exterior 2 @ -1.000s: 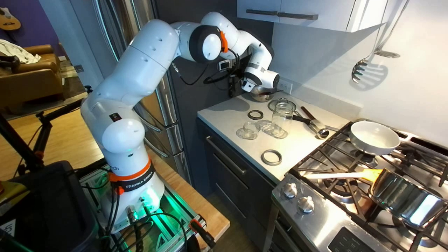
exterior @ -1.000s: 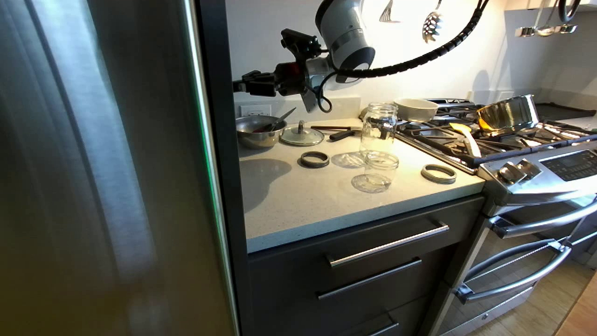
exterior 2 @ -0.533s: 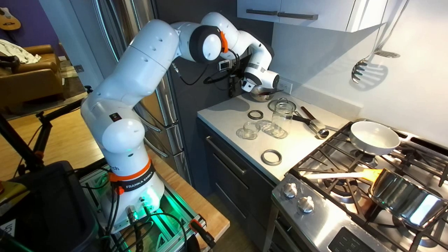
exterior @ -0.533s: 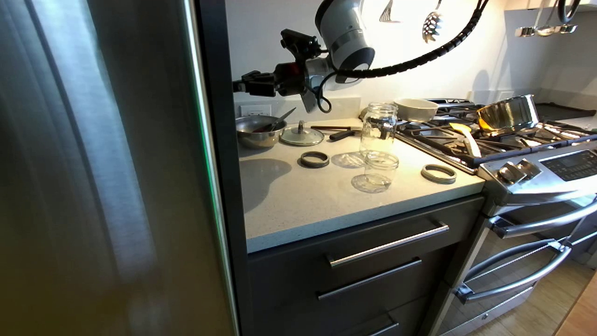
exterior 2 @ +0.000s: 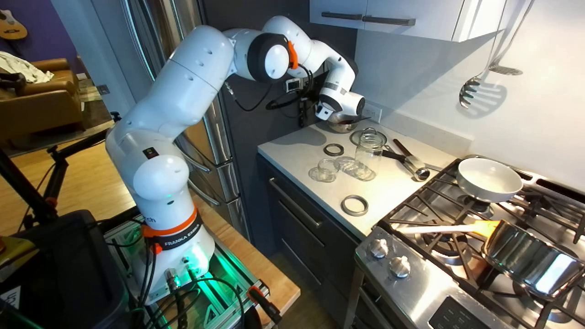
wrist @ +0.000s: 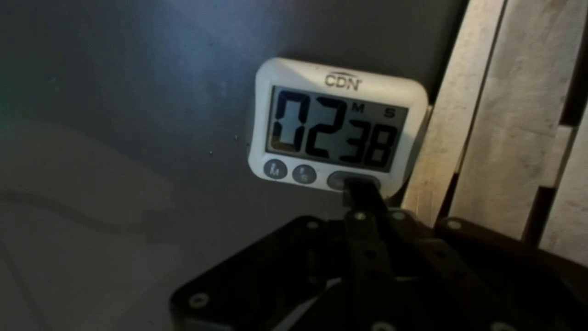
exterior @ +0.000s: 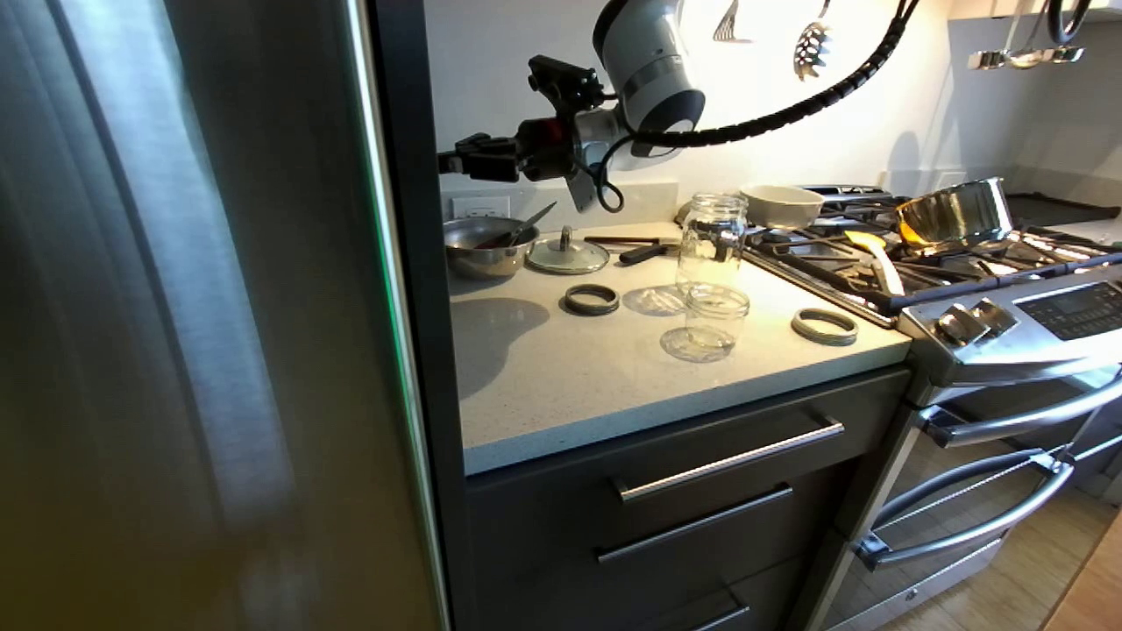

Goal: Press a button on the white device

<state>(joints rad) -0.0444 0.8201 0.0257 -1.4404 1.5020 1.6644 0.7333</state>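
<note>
The white device [wrist: 337, 128] is a CDN timer on a dark upright panel. Its display reads 02 38, with M and S marks. Below the display are a round M button [wrist: 275, 169], a round S button [wrist: 304, 174] and a wide oval button [wrist: 337, 180]. My gripper [wrist: 363, 186] is shut and empty, with its dark fingertips over the right part of the oval button. I cannot tell whether they press it. The device also shows in an exterior view [exterior 2: 293, 85]. My gripper points at the panel in an exterior view [exterior: 449, 163], its tips partly hidden by the panel edge.
Pale boards [wrist: 496, 110] lie close to the device's right side in the wrist view. Below the arm, the counter [exterior: 561, 386] holds a steel bowl [exterior: 491, 254], a glass lid [exterior: 568, 254], a tall jar [exterior: 712, 237], a small jar [exterior: 717, 315] and rings [exterior: 592, 300].
</note>
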